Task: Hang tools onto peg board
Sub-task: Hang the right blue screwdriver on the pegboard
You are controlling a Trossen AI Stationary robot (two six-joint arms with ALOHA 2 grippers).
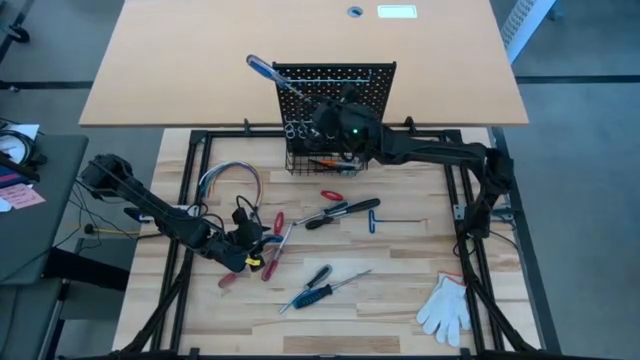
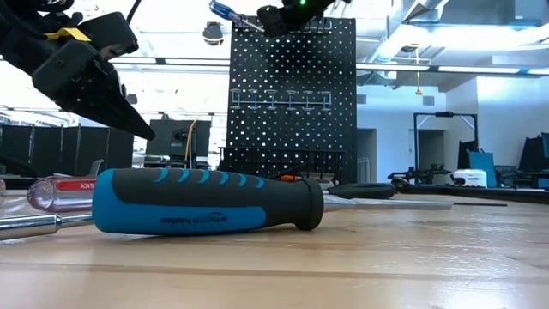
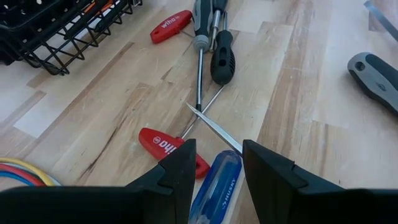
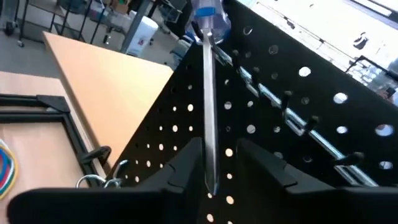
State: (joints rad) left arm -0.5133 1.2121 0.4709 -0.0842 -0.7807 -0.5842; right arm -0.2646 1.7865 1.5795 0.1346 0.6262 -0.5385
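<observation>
At the peg board (image 1: 340,85), the right hand (image 4: 214,171) is open around the shaft of a blue-handled screwdriver (image 1: 272,73); the left hand (image 3: 214,165) hovers with fingers apart over screwdrivers (image 1: 322,287) scattered on the counter (image 1: 400,270).

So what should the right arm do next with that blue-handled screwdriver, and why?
Probably close on its shaft and settle it in its holder. The right gripper is open around the shaft of the blue-handled screwdriver, handle up, in front of the peg board, already hanging in its holder. The left gripper hovers over another screwdriver.
</observation>
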